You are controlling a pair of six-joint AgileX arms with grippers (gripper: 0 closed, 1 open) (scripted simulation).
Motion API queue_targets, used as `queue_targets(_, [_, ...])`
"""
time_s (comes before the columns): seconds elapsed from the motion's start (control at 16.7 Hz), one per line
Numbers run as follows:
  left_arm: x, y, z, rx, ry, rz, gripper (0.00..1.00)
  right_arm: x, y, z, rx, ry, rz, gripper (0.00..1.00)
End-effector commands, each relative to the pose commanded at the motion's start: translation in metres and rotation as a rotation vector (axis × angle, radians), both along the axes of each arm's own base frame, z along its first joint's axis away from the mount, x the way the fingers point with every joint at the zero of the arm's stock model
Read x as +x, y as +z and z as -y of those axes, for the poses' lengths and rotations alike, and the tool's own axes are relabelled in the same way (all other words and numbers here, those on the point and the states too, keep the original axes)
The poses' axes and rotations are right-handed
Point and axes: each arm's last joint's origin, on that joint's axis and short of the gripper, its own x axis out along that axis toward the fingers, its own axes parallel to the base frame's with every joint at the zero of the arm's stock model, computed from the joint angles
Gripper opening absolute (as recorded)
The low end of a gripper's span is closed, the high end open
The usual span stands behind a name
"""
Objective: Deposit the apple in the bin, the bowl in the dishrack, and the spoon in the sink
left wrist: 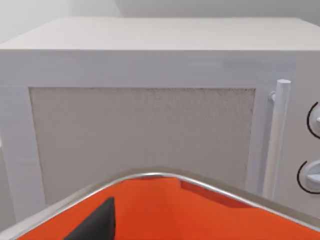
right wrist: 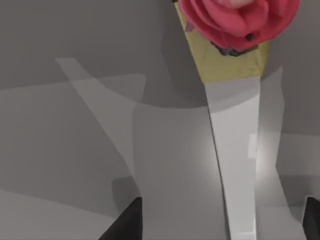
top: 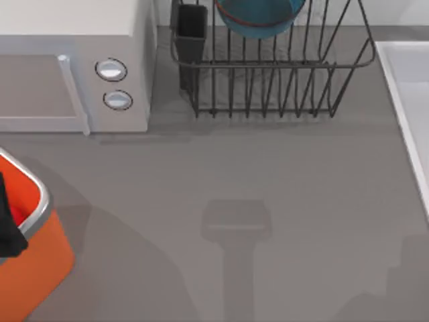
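Bin (top: 47, 251) is seen at the tabletop's (top: 234, 174) left edge, in front of the microwave (top: 74, 60). Left end effector (top: 8, 221) is lowered into the bin; a red patch, likely the apple (top: 17, 215), is glimpsed beside it. Grip can't be told. Bowl (top: 258, 17) is seen in the dishrack (top: 268, 74), right of the microwave. Sink (top: 412, 100) lies at far right. In right wrist view, right end effector (right wrist: 222, 220) is spread wide w/ dark fingertips (right wrist: 127, 222) either side of a pale spoon handle (right wrist: 237, 165) with a pink-and-yellow end.
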Motion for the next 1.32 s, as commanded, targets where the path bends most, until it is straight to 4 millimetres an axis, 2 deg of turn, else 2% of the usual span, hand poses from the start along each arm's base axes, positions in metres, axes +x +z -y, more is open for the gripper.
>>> queue_targets(0.3, [0.000, 0.000, 0.000, 0.000, 0.000, 0.000, 1.00, 0.000, 0.000, 0.000, 0.000, 0.000, 0.000, 0.00])
queue_targets(0.36, [0.000, 0.000, 0.000, 0.000, 0.000, 0.000, 1.00, -0.001, 0.022, -0.001, -0.026, -0.038, -0.003, 0.00])
queue_targets(0.54, [0.000, 0.000, 0.000, 0.000, 0.000, 0.000, 1.00, 0.003, 0.034, 0.001, -0.032, -0.033, 0.015, 0.00])
queue_targets(0.9, [0.000, 0.000, 0.000, 0.000, 0.000, 0.000, 1.00, 0.001, 0.088, 0.000, -0.013, -0.031, -0.046, 0.00])
queue_targets(1.08, [0.000, 0.000, 0.000, 0.000, 0.000, 0.000, 1.00, 0.000, 0.117, -0.001, -0.024, -0.036, -0.010, 0.00])
queue_targets(1.32, [0.000, 0.000, 0.000, 0.000, 0.000, 0.000, 1.00, -0.001, 0.122, -0.001, -0.026, -0.038, -0.003, 0.00])
